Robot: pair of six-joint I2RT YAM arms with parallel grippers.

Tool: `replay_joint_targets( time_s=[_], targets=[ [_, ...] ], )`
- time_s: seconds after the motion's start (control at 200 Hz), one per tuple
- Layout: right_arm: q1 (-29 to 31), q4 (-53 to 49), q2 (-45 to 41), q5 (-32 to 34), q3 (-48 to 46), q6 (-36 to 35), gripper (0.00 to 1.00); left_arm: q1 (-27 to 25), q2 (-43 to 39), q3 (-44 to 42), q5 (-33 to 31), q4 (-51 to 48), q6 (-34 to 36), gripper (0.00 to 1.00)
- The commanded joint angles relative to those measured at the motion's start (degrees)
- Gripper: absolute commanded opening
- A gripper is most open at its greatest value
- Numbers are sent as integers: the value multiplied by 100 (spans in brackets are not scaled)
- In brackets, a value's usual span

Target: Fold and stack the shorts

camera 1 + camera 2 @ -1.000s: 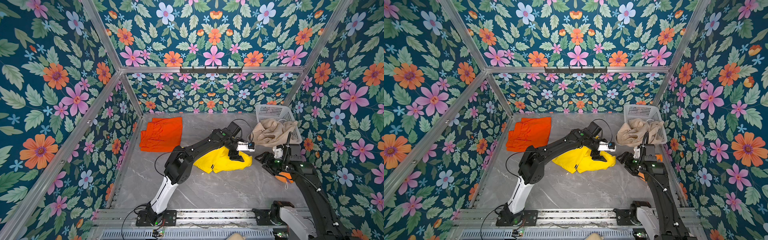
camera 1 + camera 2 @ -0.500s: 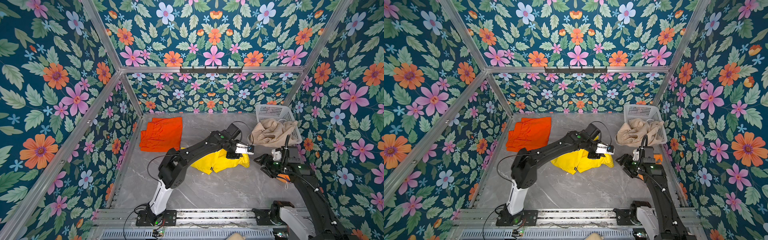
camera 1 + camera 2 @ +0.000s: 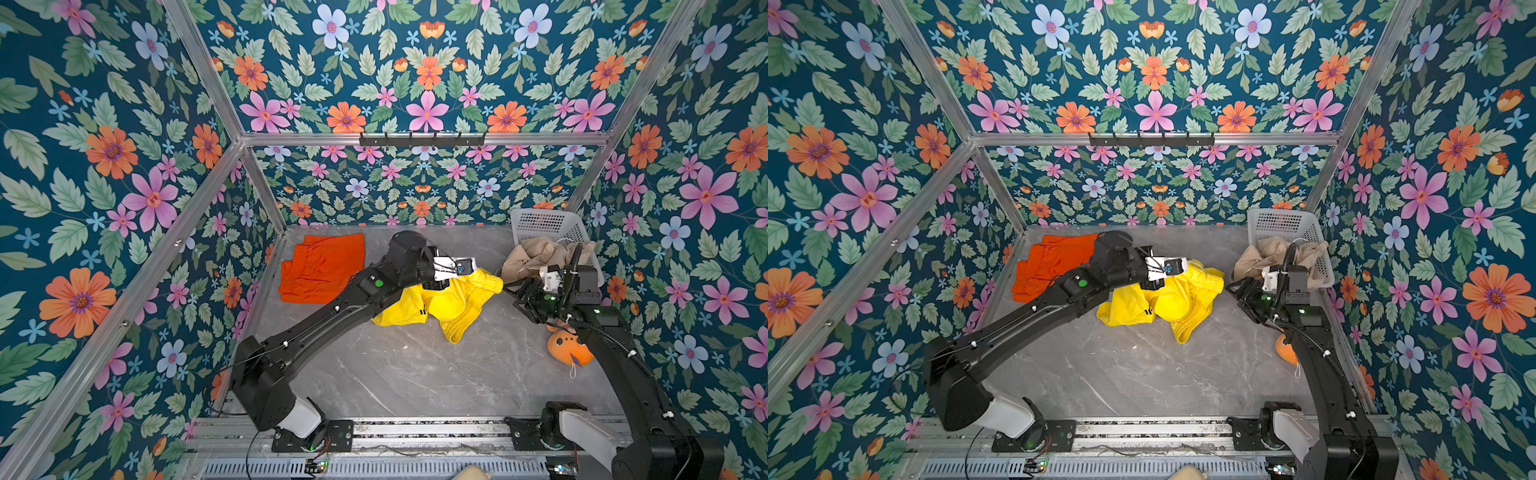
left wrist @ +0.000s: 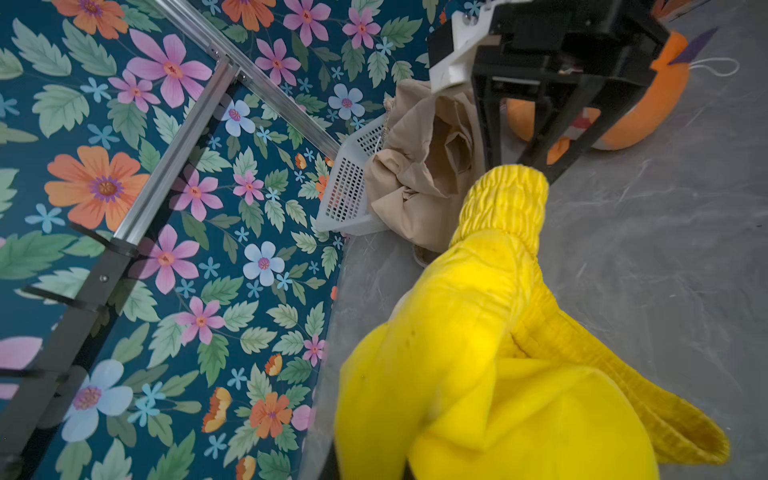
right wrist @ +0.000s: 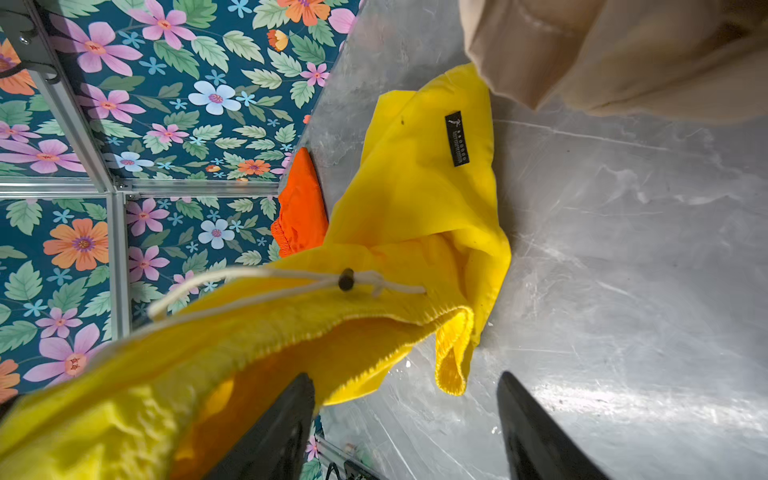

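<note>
Waistband [image 4: 507, 199] of the yellow shorts [image 3: 432, 307] points toward the right gripper [image 3: 519, 297], which stands open just beside it; the left gripper [image 3: 438, 284] is clamped on the bunched cloth, lifted above the middle of the bench [image 3: 395, 374]

yellow shorts [image 3: 453, 299] thin smooth cloth w/ ribbed waist, tabletop [image 3: 395, 374] glossy marbled grey, basket [image 3: 540, 224] perforated plastic

Left arm [image 3: 332, 316]: all black, chunky links, and there's a green light [image 3: 378, 283] glowing.
Base collar [image 3: 301, 417]: white, on a black bolted plate [image 3: 334, 432].
Wrist bracket [image 3: 446, 266]: white, blue spot.
Right arm [image 3: 623, 361]: black too, ribbed hose [image 3: 575, 257], white cable ties [image 3: 631, 353].
</note>
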Motion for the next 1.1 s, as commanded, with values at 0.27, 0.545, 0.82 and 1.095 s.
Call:
replay_joint_targets(
  time_s=[0.27, 0.545, 0.82, 1.095],
  targets=[
    [694, -218, -486, -387, -1193, 1007, 70, -990, -1287, -3574, -819, 1544, -1585, 0],
    [1585, 648, -892, -295, -2084, 2121, 72, -982, -1506, -4113, -1213, 1586, -2009, 0],
    [2935, 2296, -1257, 1019, -3039, 3241, 75, -945, -1292, -3876, -1207, 2151, -3755, 0],
    [3140, 3399, -1436, 1387, -3403, 3624, 76, -652, -1237, -3835, -561, 3170, -5725, 0]
  ],
)
